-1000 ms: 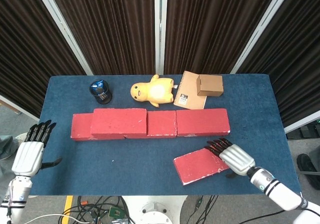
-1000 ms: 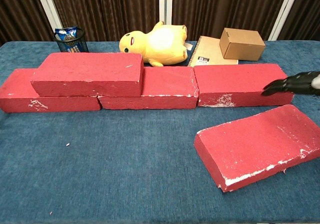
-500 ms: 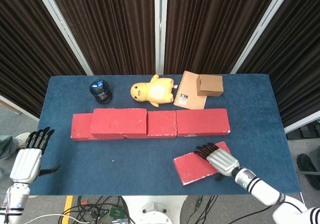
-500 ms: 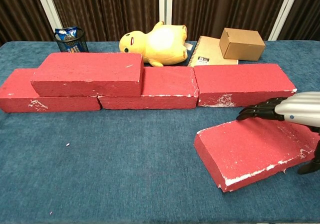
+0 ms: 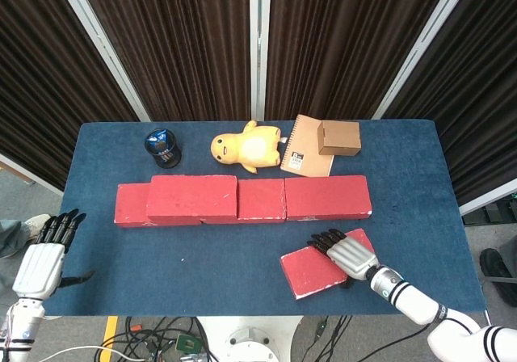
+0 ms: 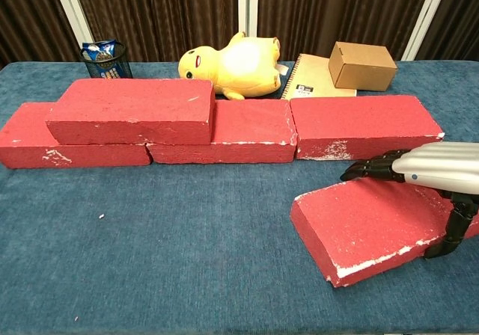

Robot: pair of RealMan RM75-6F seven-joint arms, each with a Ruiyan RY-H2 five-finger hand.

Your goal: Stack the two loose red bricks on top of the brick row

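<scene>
Right hand [image 5: 350, 253]: fingers over the loose brick [image 5: 319, 268], thumb at its near edge, gripping it.
Loose brick: on the table [image 5: 226, 257], before the brick row [image 5: 242, 199].
Left hand [image 5: 39, 263]: fingers apart, holding nothing, beside the table.

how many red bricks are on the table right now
5. Three form the row, one is stacked on the row's left part, and one lies loose in front under the right hand.

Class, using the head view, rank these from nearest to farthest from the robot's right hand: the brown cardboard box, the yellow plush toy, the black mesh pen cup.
From the right hand:
1. Brown cardboard box, far right, on the notebook.
2. Yellow plush toy, far centre.
3. Black mesh pen cup, far left.
</scene>
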